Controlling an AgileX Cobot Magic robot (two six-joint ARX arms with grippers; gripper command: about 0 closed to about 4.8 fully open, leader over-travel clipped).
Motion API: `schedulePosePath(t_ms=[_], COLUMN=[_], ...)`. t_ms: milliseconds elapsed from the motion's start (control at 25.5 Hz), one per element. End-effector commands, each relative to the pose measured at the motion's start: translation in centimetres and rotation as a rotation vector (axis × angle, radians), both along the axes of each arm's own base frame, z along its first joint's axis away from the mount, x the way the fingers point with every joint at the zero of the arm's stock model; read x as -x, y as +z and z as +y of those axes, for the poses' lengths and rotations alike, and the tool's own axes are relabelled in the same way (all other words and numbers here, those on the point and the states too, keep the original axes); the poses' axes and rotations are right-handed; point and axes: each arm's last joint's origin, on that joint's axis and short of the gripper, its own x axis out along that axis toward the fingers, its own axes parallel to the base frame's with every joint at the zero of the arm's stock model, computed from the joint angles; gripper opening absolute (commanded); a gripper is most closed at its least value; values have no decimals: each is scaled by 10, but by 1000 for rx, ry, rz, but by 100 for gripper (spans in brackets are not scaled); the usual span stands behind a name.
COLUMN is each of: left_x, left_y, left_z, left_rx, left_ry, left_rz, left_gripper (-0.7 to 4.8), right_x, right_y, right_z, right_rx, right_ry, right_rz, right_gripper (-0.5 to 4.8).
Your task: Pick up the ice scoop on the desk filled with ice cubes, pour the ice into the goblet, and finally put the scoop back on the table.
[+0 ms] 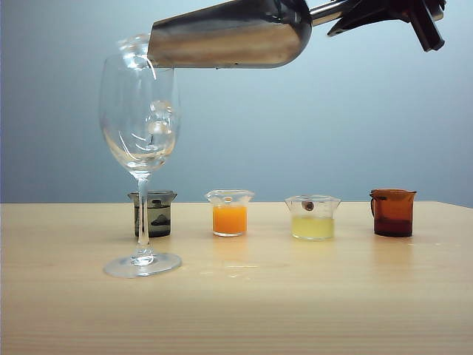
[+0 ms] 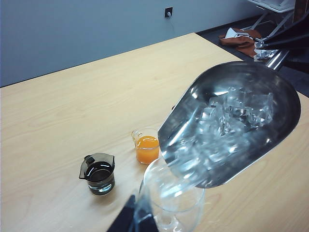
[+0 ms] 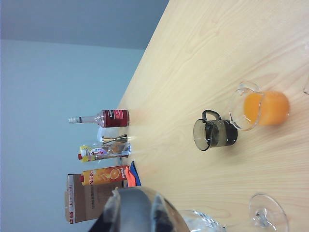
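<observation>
Above the goblet (image 1: pixel 140 126) my right jaws (image 1: pixel 384 11) stay out of sight behind dark fingers, clenched on the ice scoop (image 1: pixel 229 33) by its handle. Its mouth sits just over the rim, ice cubes (image 2: pixel 227 121) sliding forward, one inside the bowl. My left jaws (image 2: pixel 131 217) barely show; they are shut on nothing. Four small beakers line the counter (image 1: pixel 295 296).
</observation>
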Motion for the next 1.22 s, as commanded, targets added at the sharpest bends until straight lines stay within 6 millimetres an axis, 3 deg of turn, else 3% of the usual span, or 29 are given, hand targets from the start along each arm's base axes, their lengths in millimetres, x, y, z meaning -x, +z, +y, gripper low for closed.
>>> schedulePosePath(t_ms=[39,1217], left_x=[1,1], left_y=[3,3], left_z=[0,0], left_rx=[6,6], left_ry=[-7,-7], left_rz=[-23,-23], left_gripper=[-5,-5], right_x=[1,1], right_y=[8,15], right_z=[0,-1], right_rx=[-20,-4], right_ry=[1,6], right_rz=[-45,-71], right_gripper=[-5,-5])
